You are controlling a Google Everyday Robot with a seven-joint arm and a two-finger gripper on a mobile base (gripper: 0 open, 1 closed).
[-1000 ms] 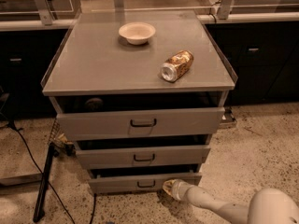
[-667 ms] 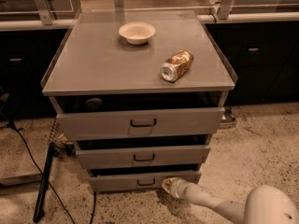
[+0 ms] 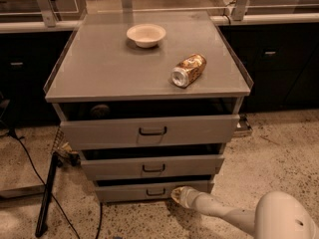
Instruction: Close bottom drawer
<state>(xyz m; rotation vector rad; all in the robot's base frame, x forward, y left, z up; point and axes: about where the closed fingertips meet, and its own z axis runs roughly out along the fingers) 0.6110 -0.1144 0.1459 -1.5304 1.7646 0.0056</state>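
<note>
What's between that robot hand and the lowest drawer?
Nothing shows there: in the camera view, the gripper sits right at the bottom drawer front, beside its handle.

Small cream round bowl (image 3: 146,35) is sitting upright near the back of the flat grey cabinet top (image 3: 94,76). Gold-brown metal drink can (image 3: 188,69) is lying on its side to the right of it, well apart, silver end facing forward. Wide grey top drawer (image 3: 189,129) and grey middle drawer (image 3: 109,167) are both standing ajar. Thin black cable (image 3: 27,156) is trailing over the speckled stone floor (image 3: 281,153) at left, beside a leaning black bar (image 3: 47,193).
</note>
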